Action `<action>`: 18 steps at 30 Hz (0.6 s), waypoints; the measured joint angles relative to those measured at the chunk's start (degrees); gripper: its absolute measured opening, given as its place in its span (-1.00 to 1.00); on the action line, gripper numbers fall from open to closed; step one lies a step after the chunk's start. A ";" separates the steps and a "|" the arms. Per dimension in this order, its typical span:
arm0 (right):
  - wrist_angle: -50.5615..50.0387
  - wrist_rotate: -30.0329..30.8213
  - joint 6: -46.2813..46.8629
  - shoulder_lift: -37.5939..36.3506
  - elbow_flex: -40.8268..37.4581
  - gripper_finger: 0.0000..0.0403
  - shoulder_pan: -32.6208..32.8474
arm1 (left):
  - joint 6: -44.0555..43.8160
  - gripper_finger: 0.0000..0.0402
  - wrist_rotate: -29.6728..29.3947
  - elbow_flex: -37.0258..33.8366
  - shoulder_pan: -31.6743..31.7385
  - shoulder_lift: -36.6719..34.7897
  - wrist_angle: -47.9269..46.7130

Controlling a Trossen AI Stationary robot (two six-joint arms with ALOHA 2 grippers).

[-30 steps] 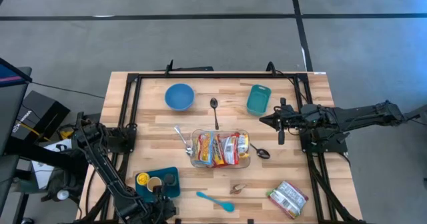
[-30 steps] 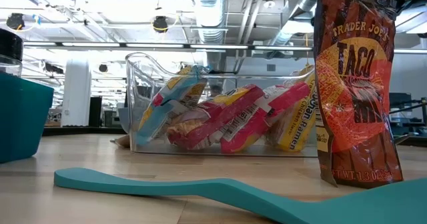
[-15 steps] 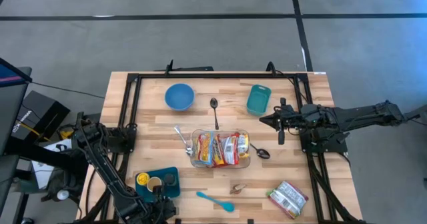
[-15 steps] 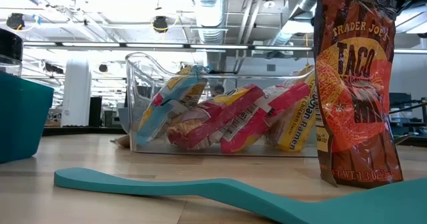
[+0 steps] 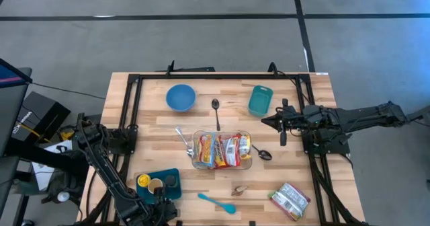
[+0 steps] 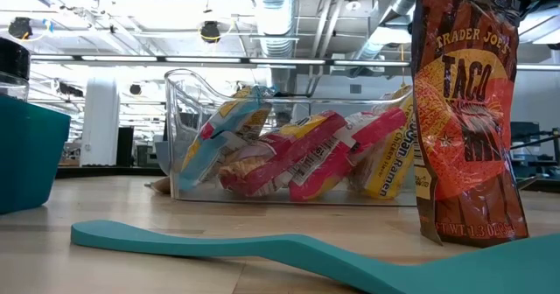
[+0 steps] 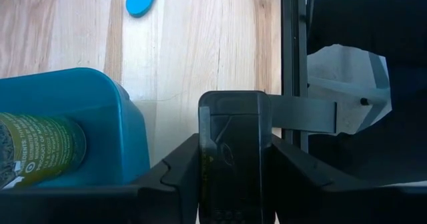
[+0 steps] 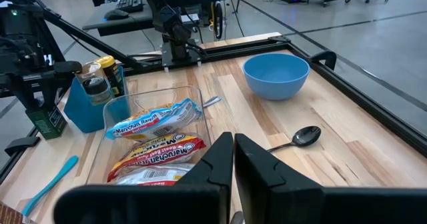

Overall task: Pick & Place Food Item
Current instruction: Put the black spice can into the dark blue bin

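My left gripper is at the table's near left corner, beside a teal bin that holds a green-labelled jar. It grips a dark green bottle, which also shows in the right wrist view. A clear tub of ramen packs stands mid-table. A taco bag stands near the middle of the front edge. My right gripper hovers shut over the table's right side, touching nothing. My left gripper pinches the dark bottle by its two opposite sides between its two fingers. The fingers slant down from the near left side. The bottle stays upright beside the teal bin; whether its bottom rests on the table I cannot tell.
A blue bowl, a teal tub and a spoon sit toward the far edge. A second spoon lies right of the clear tub. A teal spatula lies near the front edge. A black frame rail rims the table.
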 joint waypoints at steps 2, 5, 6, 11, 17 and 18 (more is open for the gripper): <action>0.01 0.01 0.00 -0.01 0.01 -0.95 0.00 | -0.02 -0.36 0.00 0.00 0.00 0.00 0.02; 0.01 0.01 0.00 0.00 0.01 -0.95 0.00 | -0.02 -0.35 0.00 0.00 0.02 0.00 0.06; 0.00 -0.01 0.00 -0.01 0.01 -0.95 0.00 | -0.02 -0.34 0.00 0.00 0.02 0.00 0.07; 0.00 0.01 0.00 0.01 0.01 -0.95 0.00 | -0.02 -0.34 0.00 0.00 0.00 0.00 0.07; 0.01 -0.01 0.00 0.00 0.01 -0.95 0.00 | -0.02 -0.35 0.00 0.01 0.00 0.00 0.09; 0.01 0.01 0.00 0.00 0.01 -0.95 0.00 | -0.02 -0.35 0.00 0.00 0.00 0.00 0.09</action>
